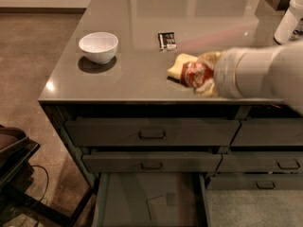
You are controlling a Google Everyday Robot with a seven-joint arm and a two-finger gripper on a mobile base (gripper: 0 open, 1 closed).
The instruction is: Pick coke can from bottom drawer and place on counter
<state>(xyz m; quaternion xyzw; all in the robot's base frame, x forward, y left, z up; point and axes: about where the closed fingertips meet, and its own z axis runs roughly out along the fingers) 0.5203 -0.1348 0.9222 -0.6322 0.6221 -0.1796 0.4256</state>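
Observation:
My gripper (201,74) is shut on the red coke can (193,74) and holds it over the front part of the counter (137,74), just in front of a yellow sponge (179,65). The white arm reaches in from the right. The can lies on its side in the fingers, silver end toward the left. The bottom drawer (149,200) stands pulled open below, a flat light sheet on its grey-green floor.
A white bowl (98,47) sits at the counter's left. A small dark packet (166,40) lies behind the sponge. A large white tub (291,18) stands at the far right. Closed drawer fronts with loop handles (152,135) are under the counter. A dark object (14,150) is at lower left.

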